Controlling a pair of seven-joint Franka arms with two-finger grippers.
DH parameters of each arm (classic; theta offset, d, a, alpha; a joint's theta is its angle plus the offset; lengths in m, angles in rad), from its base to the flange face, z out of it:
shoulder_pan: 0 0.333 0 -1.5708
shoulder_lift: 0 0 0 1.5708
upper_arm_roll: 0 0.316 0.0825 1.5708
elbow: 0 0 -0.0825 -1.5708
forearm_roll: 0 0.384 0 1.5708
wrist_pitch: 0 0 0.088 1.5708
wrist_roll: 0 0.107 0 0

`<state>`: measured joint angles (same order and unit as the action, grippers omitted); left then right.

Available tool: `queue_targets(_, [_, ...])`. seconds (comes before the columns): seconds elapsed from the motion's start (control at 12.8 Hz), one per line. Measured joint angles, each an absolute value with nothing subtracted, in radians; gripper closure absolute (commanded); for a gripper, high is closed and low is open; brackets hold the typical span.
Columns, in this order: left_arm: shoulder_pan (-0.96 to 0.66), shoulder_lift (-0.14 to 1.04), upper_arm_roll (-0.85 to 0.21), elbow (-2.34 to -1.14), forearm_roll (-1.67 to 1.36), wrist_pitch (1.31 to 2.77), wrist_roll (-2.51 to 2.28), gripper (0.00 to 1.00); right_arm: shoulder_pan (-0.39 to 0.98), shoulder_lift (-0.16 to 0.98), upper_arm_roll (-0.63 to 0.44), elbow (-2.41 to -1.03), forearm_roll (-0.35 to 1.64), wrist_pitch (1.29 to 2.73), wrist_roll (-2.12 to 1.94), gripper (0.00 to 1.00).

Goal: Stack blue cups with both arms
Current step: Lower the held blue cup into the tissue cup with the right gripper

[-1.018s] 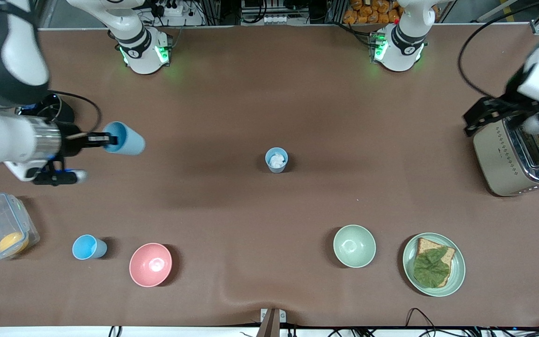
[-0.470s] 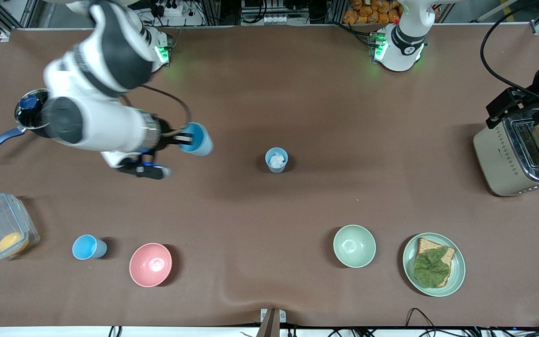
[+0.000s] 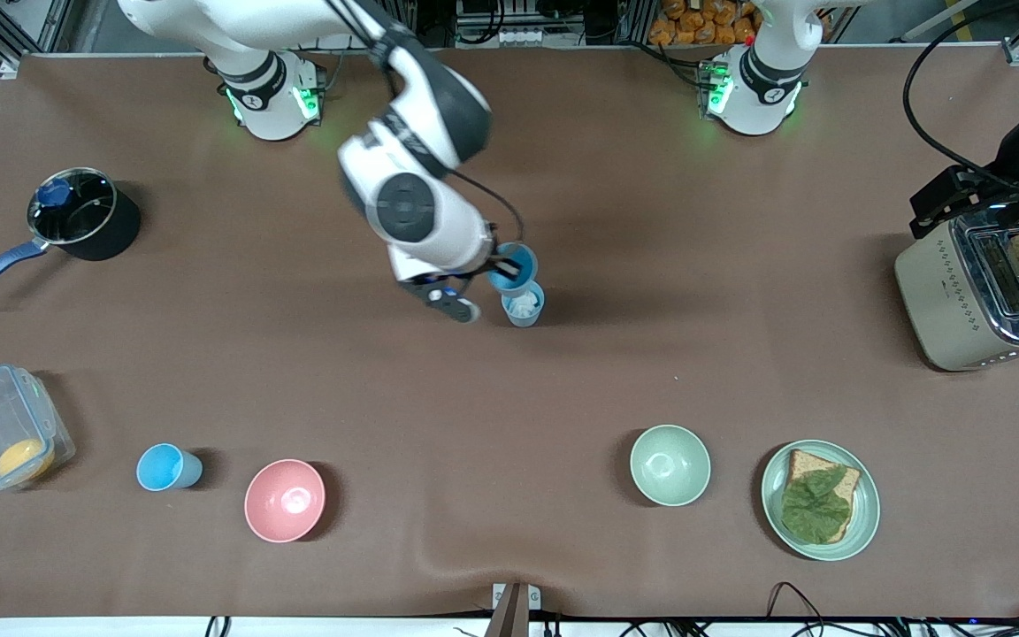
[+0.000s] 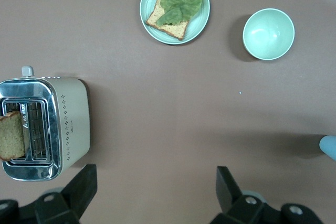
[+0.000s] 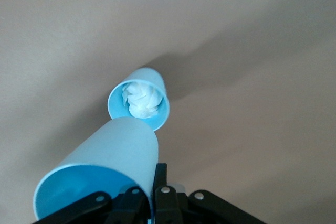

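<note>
Front view showed the right gripper (image 3: 502, 263) clamped on 1 cup's (image 3: 514, 264) rim, tilted above the tissue-filled cup (image 3: 523, 303) for stacking, while the left gripper (image 4: 152, 187) waited open over the toaster (image 3: 969, 301).

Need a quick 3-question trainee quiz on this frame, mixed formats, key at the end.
1. True or false: the right gripper is shut on a blue cup and holds it over the cup with white paper inside.
2. Which thing on the table has a slice of bread sticking out of it?
A. the pot
B. the toaster
C. the pink bowl
3. Fill in: the left gripper is ____ and hangs over the table near the toaster.

Key
1. True.
2. B. The pot and the pink bowl hold no bread.
3. open
</note>
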<state>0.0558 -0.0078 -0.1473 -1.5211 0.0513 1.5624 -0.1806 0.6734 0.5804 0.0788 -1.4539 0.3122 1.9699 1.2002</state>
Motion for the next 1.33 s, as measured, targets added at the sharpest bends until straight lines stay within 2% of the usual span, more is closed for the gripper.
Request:
queue_targets(0.16, [0.056,-0.008,-0.146,-1.521,0.051,1.551,-0.181,0.0,0.688,0.611,0.075,-1.453,0.312,2.0,1.215,1.0])
queue_targets(1.33, [0.046,-0.008,-0.155,-1.521,0.051,1.516,-0.18,0.0,0.699,0.637,0.07,-1.463,0.212,2.03,1.218,1.0])
